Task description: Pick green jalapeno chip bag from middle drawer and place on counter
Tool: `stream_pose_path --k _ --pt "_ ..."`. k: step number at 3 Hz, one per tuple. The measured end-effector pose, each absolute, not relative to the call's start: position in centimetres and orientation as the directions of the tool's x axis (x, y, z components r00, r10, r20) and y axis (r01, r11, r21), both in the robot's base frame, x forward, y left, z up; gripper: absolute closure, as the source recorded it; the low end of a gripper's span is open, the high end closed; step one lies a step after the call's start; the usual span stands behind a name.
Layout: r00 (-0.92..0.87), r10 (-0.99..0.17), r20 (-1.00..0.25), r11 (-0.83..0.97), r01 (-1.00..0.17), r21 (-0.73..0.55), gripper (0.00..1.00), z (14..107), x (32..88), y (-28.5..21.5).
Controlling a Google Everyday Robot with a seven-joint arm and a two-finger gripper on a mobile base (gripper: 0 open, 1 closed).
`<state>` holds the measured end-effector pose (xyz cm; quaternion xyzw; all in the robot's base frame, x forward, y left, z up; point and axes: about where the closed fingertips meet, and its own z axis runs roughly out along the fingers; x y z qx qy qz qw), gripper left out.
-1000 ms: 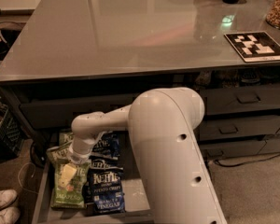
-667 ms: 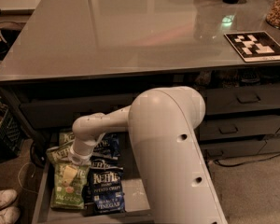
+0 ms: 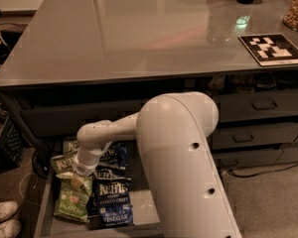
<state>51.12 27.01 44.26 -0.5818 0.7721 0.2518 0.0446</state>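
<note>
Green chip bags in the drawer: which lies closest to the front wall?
The green jalapeno chip bag left of the blue vinegar bag; the gripper hangs at its top edge. The other green bag lies further back.

Dark blue Kettle bags (image 3: 113, 205) overlap, white shoes (image 3: 2, 218) (a pair) sit left, a checkered marker (image 3: 273, 47) right.

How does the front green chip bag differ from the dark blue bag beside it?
The green jalapeno chip bag is light green; the dark blue bag is navy with a bold white logo. The green bag's top end sits under the gripper; the blue bag lies to its right, clear of it. Both lie flat in the middle drawer.
</note>
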Motion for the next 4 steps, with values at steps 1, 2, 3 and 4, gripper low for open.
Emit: stream_pose_path --k 1,2,3,4 --pt "-0.319 -0.876 -0.362 0.196 -0.921 0.337 0.97 44.3 51.1 27.0" --pt "-0.322 -0.867 -0.38 0.186 -0.917 0.352 1.0 45.3 50.9 27.2" --pt "-0.332 -0.856 -0.396 0.187 -0.913 0.362 1.0 47.8 50.0 27.5" --pt "-0.341 -0.85 -0.401 0.191 -0.909 0.369 1.0 50.6 49.2 27.8"
